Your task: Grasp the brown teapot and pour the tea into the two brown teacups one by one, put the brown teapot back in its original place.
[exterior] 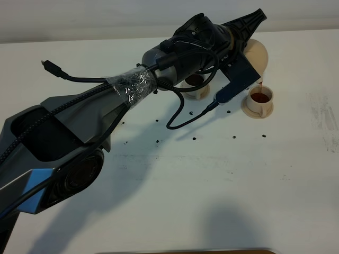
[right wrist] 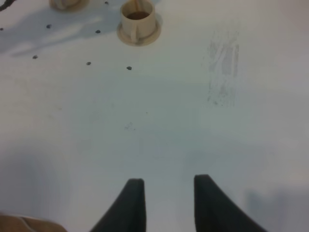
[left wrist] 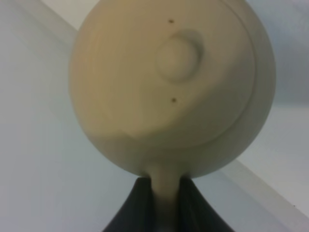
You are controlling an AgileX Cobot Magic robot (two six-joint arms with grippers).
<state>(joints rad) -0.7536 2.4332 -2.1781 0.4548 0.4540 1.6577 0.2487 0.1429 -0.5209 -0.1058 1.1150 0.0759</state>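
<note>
The brown teapot [exterior: 258,54] hangs tilted above the back right of the table, its lid and knob [left wrist: 178,55] filling the left wrist view. My left gripper [exterior: 249,26] [left wrist: 166,182] is shut on its loop handle. A thin reddish stream falls from the spout into the right teacup [exterior: 260,98] [right wrist: 138,18], which holds dark tea on its saucer. The second teacup [exterior: 195,82], also with tea in it, is partly hidden under my left arm. My right gripper [right wrist: 166,181] hovers high over bare table, fingers apart with nothing between them. The original place does not show.
Several small dark specks [exterior: 195,138] dot the white table in front of the cups. A grey scuff mark [exterior: 323,114] [right wrist: 223,58] lies at the right. My left arm and its cable [exterior: 180,114] stretch across the table's left and middle.
</note>
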